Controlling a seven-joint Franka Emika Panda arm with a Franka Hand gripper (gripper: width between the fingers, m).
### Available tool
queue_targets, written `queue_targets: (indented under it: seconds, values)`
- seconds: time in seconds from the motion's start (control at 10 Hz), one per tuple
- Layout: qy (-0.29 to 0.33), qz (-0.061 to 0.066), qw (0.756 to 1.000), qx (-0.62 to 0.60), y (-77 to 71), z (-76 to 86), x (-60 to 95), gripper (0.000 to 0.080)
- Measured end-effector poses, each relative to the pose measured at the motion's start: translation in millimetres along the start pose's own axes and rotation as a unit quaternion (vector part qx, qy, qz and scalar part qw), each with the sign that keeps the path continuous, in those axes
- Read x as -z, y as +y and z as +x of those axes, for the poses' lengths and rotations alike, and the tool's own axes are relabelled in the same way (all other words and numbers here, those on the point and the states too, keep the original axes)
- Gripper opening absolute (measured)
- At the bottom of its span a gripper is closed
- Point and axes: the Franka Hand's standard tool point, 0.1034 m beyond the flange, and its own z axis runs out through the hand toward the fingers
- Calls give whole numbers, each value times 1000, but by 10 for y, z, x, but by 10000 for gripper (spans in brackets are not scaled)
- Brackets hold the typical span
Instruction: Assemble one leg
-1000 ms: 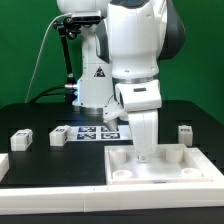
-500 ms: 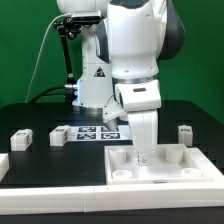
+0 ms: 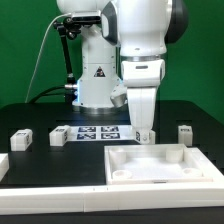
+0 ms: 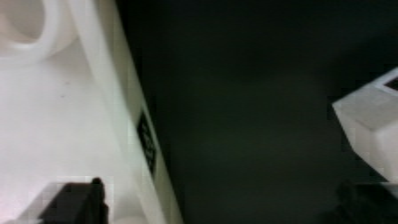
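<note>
The large flat white square piece point(image 3: 160, 163) with corner pockets lies at the front of the black table; its far edge point(image 4: 54, 120) shows in the wrist view. My gripper point(image 3: 143, 127) hangs just above its far edge, open and empty, fingers wide apart point(image 4: 224, 205). A small white leg point(image 3: 145, 136) with a marker sits on the table right below the fingertips. A white block point(image 4: 370, 122), probably a leg, shows in the wrist view, outside one finger point(image 4: 71, 200). Other legs lie at the exterior view's left point(image 3: 20, 139), point(image 3: 59, 134) and right point(image 3: 185, 132).
The marker board point(image 3: 97, 131) lies behind the square piece, in front of the robot base point(image 3: 95, 85). Another white part point(image 3: 3, 166) sticks in at the exterior view's left edge. A cable hangs at the back left.
The gripper has risen out of the square piece's pocket area and moved back toward its far edge. The parts on the table have not moved.
</note>
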Motion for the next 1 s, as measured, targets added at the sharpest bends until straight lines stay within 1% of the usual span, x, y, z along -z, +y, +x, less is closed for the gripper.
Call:
queue_targets:
  seconds: [0.1, 0.2, 0.3, 0.6, 0.7, 0.8, 0.9, 1.0]
  values:
    - [1, -2, 1000, -17, -77, 65, 5, 649]
    - [-3, 5, 999, -42, -129, 96, -14, 649]
    - [-2, 5, 999, -44, -120, 84, -14, 649]
    - [2, 6, 986, -168, -139, 98, -22, 649]
    - [9, 6, 964, -267, -244, 110, -54, 649]
    - [8, 9, 940, -340, -363, 155, -68, 649]
    - [8, 8, 912, -410, -444, 258, -63, 649]
    - [7, 9, 890, -455, -494, 340, -67, 649]
